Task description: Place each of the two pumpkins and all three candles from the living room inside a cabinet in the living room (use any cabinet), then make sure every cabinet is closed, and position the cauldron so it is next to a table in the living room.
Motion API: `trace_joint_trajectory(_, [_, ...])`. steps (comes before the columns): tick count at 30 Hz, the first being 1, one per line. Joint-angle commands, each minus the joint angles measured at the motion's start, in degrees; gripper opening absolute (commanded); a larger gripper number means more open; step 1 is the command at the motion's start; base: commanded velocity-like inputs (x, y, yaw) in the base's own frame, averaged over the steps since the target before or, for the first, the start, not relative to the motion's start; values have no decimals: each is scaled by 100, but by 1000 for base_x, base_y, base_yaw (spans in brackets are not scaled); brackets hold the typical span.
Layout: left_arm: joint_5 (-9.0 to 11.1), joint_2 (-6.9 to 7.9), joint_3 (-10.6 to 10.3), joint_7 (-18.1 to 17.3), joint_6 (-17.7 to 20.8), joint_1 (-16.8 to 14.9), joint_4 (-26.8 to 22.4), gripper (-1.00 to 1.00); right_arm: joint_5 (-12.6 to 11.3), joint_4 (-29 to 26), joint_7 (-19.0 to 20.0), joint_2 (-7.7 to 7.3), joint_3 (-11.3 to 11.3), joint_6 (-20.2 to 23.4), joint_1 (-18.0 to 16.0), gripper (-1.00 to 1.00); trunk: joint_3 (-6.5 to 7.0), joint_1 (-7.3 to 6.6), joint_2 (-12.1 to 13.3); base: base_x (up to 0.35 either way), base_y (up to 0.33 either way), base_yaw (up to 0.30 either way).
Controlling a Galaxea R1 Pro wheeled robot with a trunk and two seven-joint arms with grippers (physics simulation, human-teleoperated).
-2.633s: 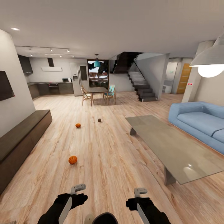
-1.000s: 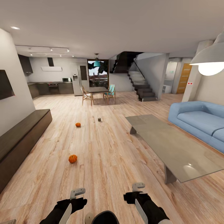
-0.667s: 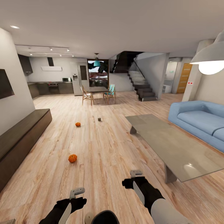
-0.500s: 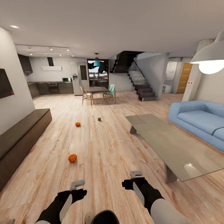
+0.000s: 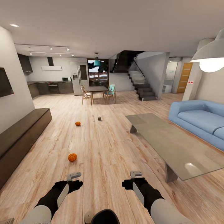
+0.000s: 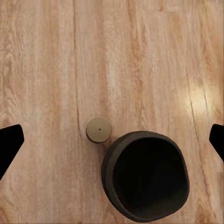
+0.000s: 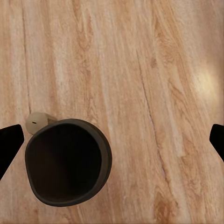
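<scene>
Ahead of you the cabinet [image 5: 21, 137] runs along the left wall, the tabletop [image 5: 169, 144] and sofa [image 5: 199, 119] lie right, two pumpkins [image 5: 72, 157] [image 5: 77, 123] sit on the floor [image 5: 105, 146] between them, and the cauldron [image 6: 145, 175] stands below your arms (a candle [image 6: 98, 129] just beside it).

cauldron [image 5: 104, 217]: cut by the bottom edge in the head view; only the rim's top arc shows.
candle [image 7: 38, 122]: partly hidden behind the cauldron's rim in the right wrist view.
small object [image 5: 99, 118]: on the far floor, too small to identify.
cabinet [image 5: 18, 140]: near end runs off the left edge.
sofa [image 5: 199, 119]: cut by the right edge.
left gripper [image 6: 112, 140]: fingertips clipped by the side edges.
</scene>
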Motion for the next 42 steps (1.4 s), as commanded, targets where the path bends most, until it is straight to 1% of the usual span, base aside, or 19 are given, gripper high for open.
trace_joint_trajectory(1, [55, -13, 10, 10, 30, -43, 41, 100, -31, -9, -42, -2, 43, 33, -3, 100, -26, 23, -46, 0, 0, 0])
trace_joint_trajectory(2, [43, -42, 2, 10, 22, -69, 136, 100, -27, -8, -43, -1, 43, 33, -3, 100, -44, 45, -86, 0, 0, 0])
trace_joint_trajectory(5, [-14, -203, -25, 31, 8, -112, 292, 100, -22, -4, -48, -3, 43, 34, -3, 100, -97, 111, -207, 0, 0, 0])
trace_joint_trajectory(9, [-40, -268, -45, 46, 21, -141, 335, 100, -23, 108, -51, -6, 43, 60, -3, 100, -169, 199, -367, 0, 0, 0])
trace_joint_trajectory(11, [-44, -280, -48, 51, 30, -151, 337, 100, -66, 349, -119, -14, 27, 70, -26, 100, -205, 242, -447, 0, 0, 0])
trace_joint_trajectory(15, [-46, -284, -49, 56, 42, -157, 337, 100, -94, 485, -312, -17, 5, 67, -35, 100, -277, 330, -608, 0, 0, 0])
trace_joint_trajectory(17, [-17, -286, -49, 54, 51, -164, 339, 100, -97, 510, -371, -14, 1, 61, -37, 100, -313, 374, -688, 0, 0, 0])
trace_joint_trajectory(21, [19, -290, -42, 48, 58, -174, 374, 100, -106, 529, -407, -19, -6, 45, -38, 100, -385, 462, -848, 0, 0, 0])
trace_joint_trajectory(42, [-33, -299, -39, 53, 52, -177, 354, 100, -109, 540, -430, -42, -13, -29, -38, 100, -762, 923, -1690, 0, 0, 0])
